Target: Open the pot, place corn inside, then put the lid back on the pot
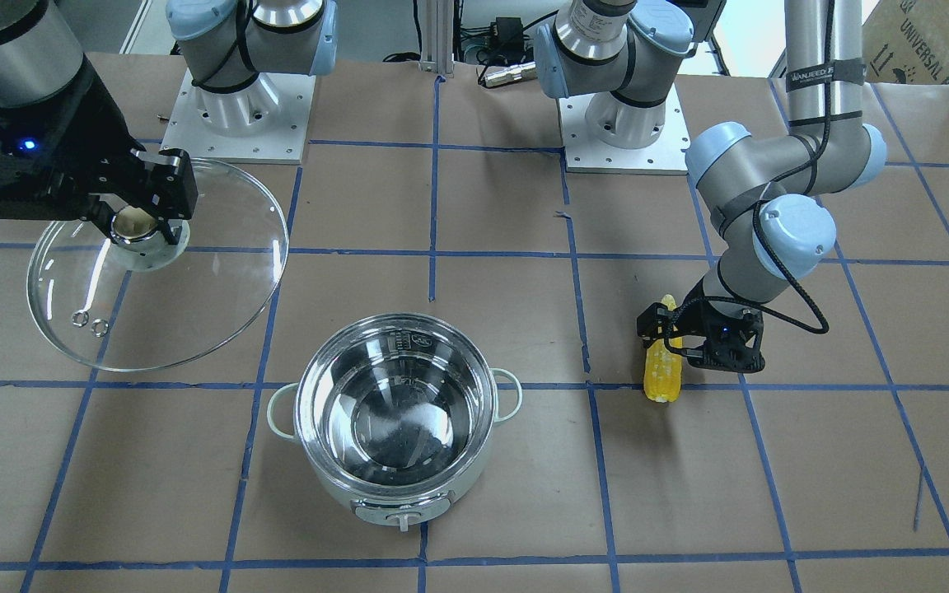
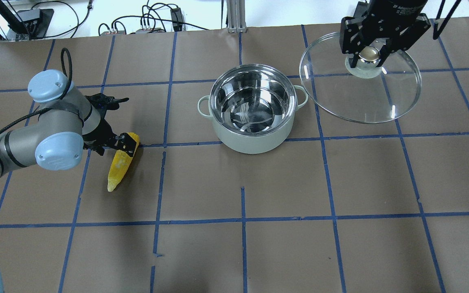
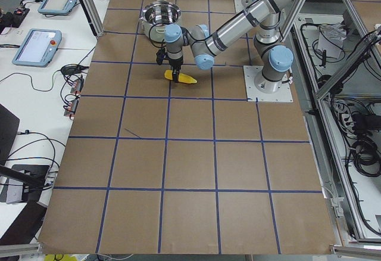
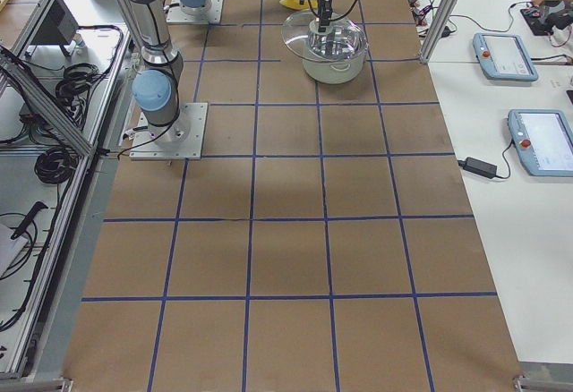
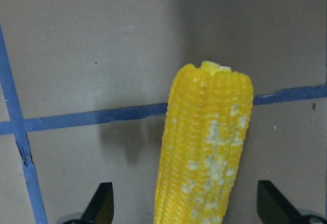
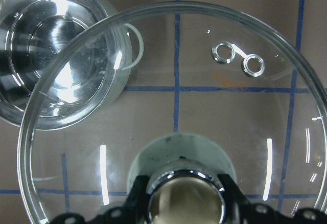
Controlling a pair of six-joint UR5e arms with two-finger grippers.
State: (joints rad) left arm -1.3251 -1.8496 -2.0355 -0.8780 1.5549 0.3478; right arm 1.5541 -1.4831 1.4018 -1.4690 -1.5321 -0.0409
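Yellow corn (image 5: 204, 147) between left gripper (image 5: 185, 203) fingers

Looks down on a table (image 2: 340, 183) papered in brown and gridded with blue tape (image 2: 242, 219). Has white benches (image 3: 41, 91) along the operators' side, set with tablets (image 3: 37, 43) and a black adapter (image 4: 480, 167). Shows aluminium posts (image 3: 85, 5) at the edges, coiled cables (image 3: 364, 148) outside the frame, a cardboard box (image 1: 919, 41) in one corner. Sits under even, bright light.
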